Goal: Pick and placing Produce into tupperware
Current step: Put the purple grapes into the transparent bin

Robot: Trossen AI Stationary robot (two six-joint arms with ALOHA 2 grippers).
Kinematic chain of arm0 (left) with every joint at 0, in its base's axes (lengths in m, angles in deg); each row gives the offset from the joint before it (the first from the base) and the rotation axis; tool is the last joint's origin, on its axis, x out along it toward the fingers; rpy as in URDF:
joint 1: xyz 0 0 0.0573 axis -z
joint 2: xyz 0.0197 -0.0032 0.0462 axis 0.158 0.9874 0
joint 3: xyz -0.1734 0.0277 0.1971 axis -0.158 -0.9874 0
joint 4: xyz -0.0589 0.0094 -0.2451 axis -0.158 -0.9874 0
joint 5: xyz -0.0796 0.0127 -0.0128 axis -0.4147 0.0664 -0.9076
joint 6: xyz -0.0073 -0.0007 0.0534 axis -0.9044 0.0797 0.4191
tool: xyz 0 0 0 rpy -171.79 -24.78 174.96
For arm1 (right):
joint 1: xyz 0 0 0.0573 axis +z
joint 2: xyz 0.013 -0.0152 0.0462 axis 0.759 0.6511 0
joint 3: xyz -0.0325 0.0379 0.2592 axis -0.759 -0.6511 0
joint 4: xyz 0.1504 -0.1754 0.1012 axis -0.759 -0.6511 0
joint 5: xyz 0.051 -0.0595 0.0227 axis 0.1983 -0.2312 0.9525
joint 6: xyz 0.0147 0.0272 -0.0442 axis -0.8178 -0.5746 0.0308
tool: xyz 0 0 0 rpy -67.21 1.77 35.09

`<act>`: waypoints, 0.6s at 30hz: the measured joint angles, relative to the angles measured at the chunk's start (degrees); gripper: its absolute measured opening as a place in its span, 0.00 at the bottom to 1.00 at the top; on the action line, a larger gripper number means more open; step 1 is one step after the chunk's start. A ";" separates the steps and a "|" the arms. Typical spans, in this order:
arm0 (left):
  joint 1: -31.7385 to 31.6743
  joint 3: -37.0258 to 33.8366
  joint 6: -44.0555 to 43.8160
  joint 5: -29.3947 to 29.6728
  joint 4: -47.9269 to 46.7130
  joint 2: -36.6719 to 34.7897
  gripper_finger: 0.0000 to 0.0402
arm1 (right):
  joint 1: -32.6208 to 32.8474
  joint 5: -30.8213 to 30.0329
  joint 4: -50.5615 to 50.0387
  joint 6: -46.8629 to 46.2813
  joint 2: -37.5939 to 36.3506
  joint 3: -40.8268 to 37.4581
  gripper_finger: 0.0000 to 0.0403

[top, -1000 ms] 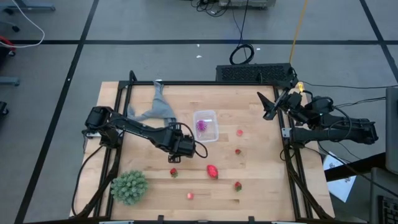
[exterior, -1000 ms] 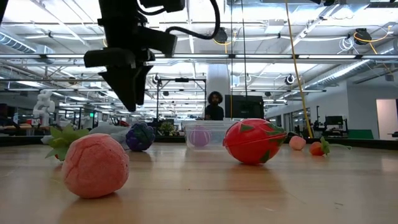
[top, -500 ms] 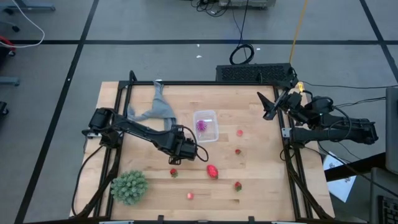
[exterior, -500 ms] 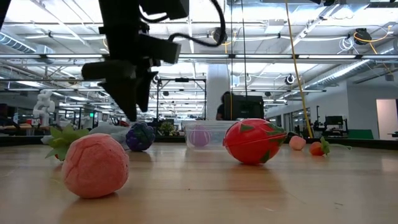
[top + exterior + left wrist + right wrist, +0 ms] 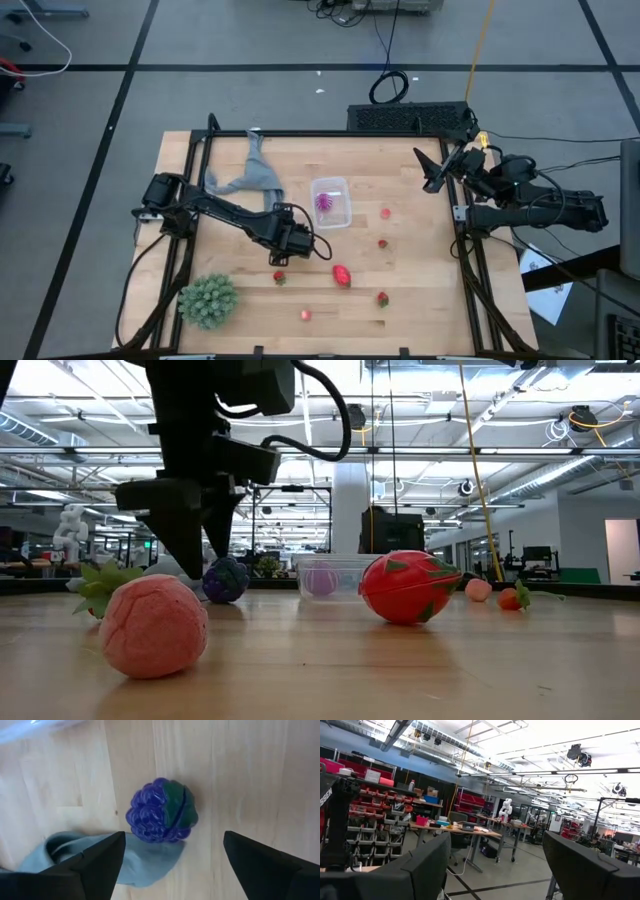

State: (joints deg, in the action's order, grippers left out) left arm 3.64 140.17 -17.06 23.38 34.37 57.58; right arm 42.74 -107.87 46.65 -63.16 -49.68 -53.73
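High view shows the left gripper (image 5: 279,257) hanging near the middle of the counter (image 5: 420,310), its jaws spread wide and holding nothing. Left wrist view puts a dark blue-purple berry (image 5: 161,810) directly below and between the fingers, lying on the wood beside a fold of grey cloth (image 5: 125,861), not yet gripped. The tupperware (image 5: 331,202) sits toward the counter's far edge, near its centre, with a magenta spiky fruit (image 5: 324,201) already inside; that appears to be the only piece packed so far.

Still loose on the counter are a larger red-pink fruit (image 5: 342,275) and small red berries (image 5: 385,212), spread across the near half and toward the right edge. Most of the task therefore looks undone.

The right gripper (image 5: 432,172) waits at the far right corner, lifted clear, its fingers wide apart and empty. A green spiky ball (image 5: 208,299) rests at the near left corner.

No brand, label or readable writing shows on the fruit or container.
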 joint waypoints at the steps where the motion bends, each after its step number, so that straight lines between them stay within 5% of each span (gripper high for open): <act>1: 0.00 -0.02 0.51 0.29 0.03 0.00 0.86 | 0.00 -0.01 0.00 0.00 0.01 0.01 0.77; 18: -2.59 -0.07 5.63 -0.12 3.82 0.00 0.86 | 0.00 0.00 0.00 0.00 0.01 0.02 0.77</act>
State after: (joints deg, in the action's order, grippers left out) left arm 1.05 140.11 -11.43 23.25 38.19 57.58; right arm 42.74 -107.87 46.65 -63.16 -49.67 -53.71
